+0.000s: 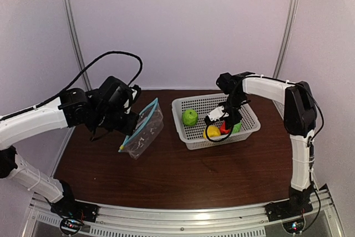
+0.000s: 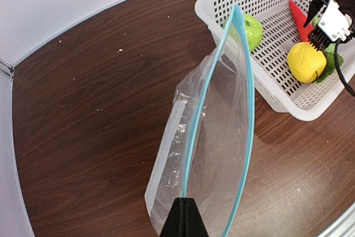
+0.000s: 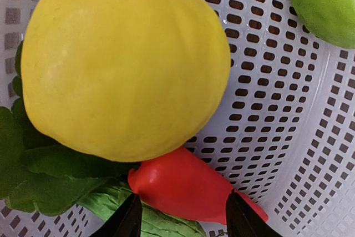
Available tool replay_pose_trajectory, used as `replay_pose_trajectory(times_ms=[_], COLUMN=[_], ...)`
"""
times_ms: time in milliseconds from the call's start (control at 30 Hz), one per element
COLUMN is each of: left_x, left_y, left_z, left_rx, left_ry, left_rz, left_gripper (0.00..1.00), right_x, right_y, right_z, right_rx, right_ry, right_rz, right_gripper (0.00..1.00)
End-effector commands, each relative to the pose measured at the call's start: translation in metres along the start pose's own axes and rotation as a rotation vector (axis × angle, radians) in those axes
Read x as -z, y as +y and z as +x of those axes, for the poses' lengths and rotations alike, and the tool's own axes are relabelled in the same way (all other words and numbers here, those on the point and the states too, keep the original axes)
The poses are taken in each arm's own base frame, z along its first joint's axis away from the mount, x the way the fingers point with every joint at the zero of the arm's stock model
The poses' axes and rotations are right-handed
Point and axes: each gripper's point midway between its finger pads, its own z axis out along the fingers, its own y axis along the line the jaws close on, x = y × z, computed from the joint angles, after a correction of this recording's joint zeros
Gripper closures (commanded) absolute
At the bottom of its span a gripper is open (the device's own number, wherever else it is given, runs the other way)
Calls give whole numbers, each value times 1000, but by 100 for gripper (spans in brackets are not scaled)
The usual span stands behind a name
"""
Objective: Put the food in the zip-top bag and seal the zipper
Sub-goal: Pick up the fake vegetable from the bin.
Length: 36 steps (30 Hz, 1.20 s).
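Top view — I log the left hand clamped on the zip-top bag above the surface, and the right hand in the basket.
Left wrist: the bag's zipper gapes.
Right wrist — unclosed fingers straddle the red carrot beside the lemon.

Clear crinkly plastic bag, white perforated plastic basket, dark wood-grain table, smooth matt yellow fruit

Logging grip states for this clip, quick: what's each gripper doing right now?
Left gripper: closed, pinching the zip-top bag by its edge.
Right gripper: open, jaws either side of the red carrot in the basket.
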Motion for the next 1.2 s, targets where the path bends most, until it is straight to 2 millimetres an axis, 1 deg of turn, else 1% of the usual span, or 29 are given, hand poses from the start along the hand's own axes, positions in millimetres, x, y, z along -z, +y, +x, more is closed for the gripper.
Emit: replay_pose_trajectory(times_ms=[0, 167, 300, 367, 400, 433, 500, 533, 600, 667, 733, 800, 967, 1033, 1067, 1100, 1167], left_x=[3, 5, 7, 6, 6, 5, 3, 2, 0, -1, 0, -1, -9, -13, -16, -18, -24], left_y=[2, 3, 4, 4, 4, 4, 3, 2, 0, -1, -1, -2, -8, -12, -12, -11, -13], left_z=[-4, -3, -4, -3, -3, -2, -1, -1, -2, -6, -12, -15, -19, -19, -20, -21, -23], left_rx=[31, 33, 36, 37, 38, 39, 41, 42, 39, 36, 35, 36, 45, 48, 53, 61, 84], left_ry=[-29, -29, -34, -33, -32, -28, -23, -20, -17, -20, -29, -31, -31, -26, -25, -26, -25], left_rz=[18, 19, 17, 17, 18, 17, 17, 17, 19, 17, 14, 11, 27, 33, 27, 15, 6], left_gripper=[100, 100, 100, 100, 100, 100, 100, 100, 100, 100, 100, 100, 100, 100, 100, 100, 100], right_x=[-7, -25, -31, -32, -34, -35, -33, -30, -15, 8, 35, 61, 117, 138, 145, 158, 185], right_y=[10, 18, 27, 28, 28, 26, 21, 17, 7, -3, -12, -18, -23, -22, -23, -25, -26], right_z=[3, 9, 17, 20, 21, 22, 19, 17, 13, 7, 0, -3, -6, -11, -17, -22, -39], right_rx=[77, 107, 126, 129, 128, 127, 114, 107, 90, 68, 44, 20, -61, -109, -141, -191, -279], right_ry=[86, 145, 190, 206, 214, 220, 206, 196, 169, 130, 87, 58, -26, -108, -166, -236, -402], right_rz=[-35, -77, -126, -131, -127, -119, -93, -73, -25, 19, 64, 118, 247, 279, 286, 302, 321], right_gripper=[46, 46, 46, 46, 48, 52, 62, 67, 77, 84, 86, 86, 90, 93, 95, 98, 100])
